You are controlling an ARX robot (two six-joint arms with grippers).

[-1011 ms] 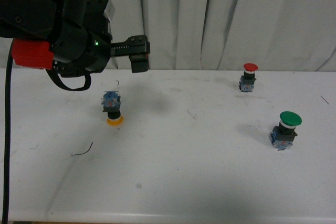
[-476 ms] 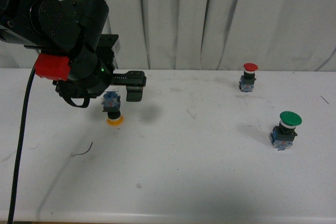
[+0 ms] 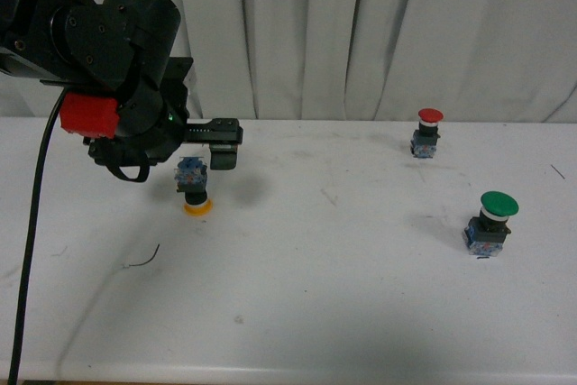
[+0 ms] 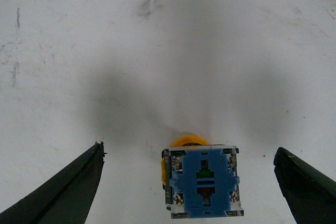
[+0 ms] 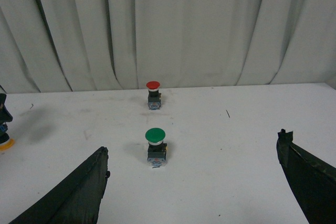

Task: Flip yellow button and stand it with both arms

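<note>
While the yellow button rests cap-down, the left claw points down at a slant over it, spread apart.

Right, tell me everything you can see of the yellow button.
The yellow button is a small push switch, plastic by the look: round yellow-orange cap, black collar, blue-and-black block base. It stands upside down, cap on the white table, base upward, on the robot's left side. Only the table touches it; the left gripper hangs over it, open, fingers either side and clear.
</note>
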